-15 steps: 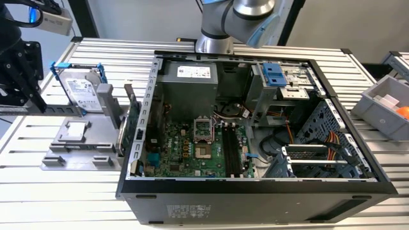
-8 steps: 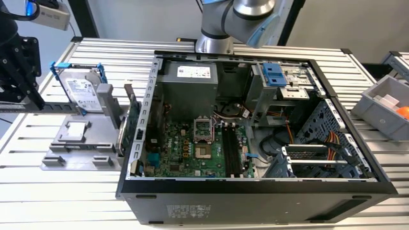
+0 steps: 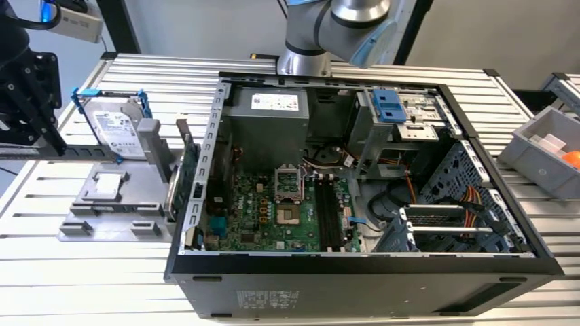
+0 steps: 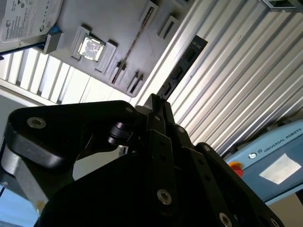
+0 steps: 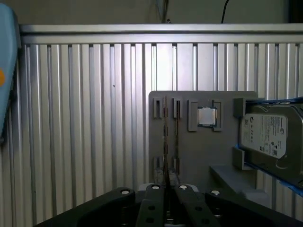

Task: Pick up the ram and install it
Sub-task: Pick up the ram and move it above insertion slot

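Nearest in the exterior view, the slatted metal table carries an open computer case lying on its side. The motherboard faces up inside it, and long dark memory slots run near to far beside the processor socket.

On the exterior view's left of the case sits a grey fixture. A green card stands on edge at the fixture's case side. A hard drive in a blue frame stands upright at its far end. In the first wrist view a small square processor lies in a pocket of this fixture, between the narrow slots and the drive.

The gripper hangs over the table at the exterior view's far left, off the fixture and well apart from the case. Its fingers are drawn narrow and pinch the ram. In the second wrist view the ram juts out past the fingertips as a dark strip above the table's slats. In the first wrist view it appears edge-on as a thin line.

Farther back, the arm's base stands behind the case. A grey bin sits at the exterior view's far right.
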You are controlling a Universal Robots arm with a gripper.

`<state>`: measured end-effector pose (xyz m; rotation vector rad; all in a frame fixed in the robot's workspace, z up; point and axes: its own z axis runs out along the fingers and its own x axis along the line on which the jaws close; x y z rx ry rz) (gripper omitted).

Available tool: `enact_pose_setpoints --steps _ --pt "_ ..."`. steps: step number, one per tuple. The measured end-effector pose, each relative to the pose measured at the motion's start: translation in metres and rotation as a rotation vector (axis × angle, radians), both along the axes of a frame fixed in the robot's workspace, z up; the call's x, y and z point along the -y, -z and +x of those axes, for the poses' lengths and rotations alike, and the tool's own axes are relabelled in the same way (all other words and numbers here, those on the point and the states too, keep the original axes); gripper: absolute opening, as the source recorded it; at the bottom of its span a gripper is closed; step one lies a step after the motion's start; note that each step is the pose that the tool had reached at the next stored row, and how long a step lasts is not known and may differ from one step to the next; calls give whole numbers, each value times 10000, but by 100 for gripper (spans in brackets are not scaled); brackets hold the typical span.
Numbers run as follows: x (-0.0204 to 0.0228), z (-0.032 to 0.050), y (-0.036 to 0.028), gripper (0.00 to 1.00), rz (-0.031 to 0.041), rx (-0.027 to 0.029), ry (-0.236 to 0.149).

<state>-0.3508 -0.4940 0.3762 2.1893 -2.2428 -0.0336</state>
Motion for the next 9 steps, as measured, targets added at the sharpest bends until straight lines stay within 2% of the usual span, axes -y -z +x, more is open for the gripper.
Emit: enact_pose_setpoints --steps 9 --pt "0 140 0 0 0 0 -2"
